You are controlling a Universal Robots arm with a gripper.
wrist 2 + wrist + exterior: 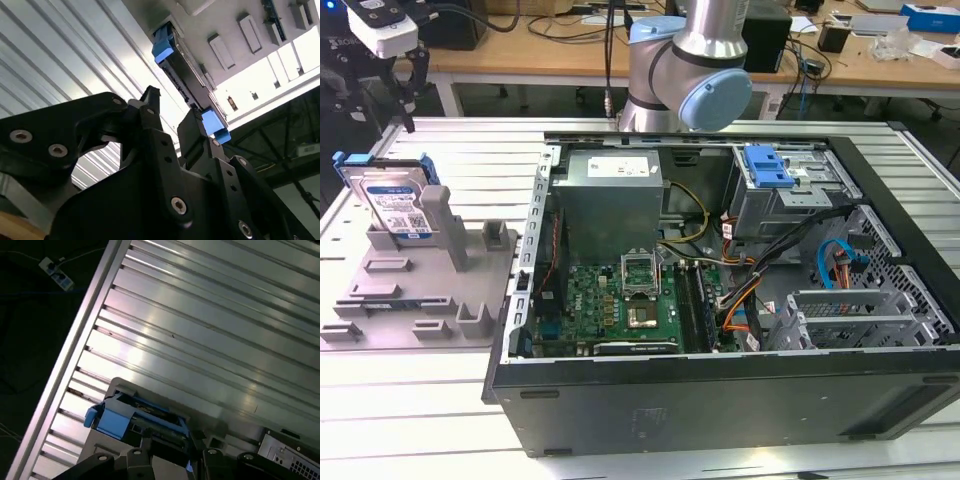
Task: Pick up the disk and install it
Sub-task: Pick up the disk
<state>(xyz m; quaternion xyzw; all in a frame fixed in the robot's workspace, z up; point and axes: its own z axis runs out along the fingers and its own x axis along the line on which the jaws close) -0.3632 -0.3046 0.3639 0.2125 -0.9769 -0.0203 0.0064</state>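
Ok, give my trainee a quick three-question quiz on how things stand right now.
1. True or false: the disk already sits inside the case.
2. Pick one. The gripper is: A) shut on the disk; B) open, above the disk; C) down inside the case.
3. Fill in: in the exterior view the disk leans upright on a grey ____ to the left of the case.

Key: 1 false; 2 B; 3 stand.
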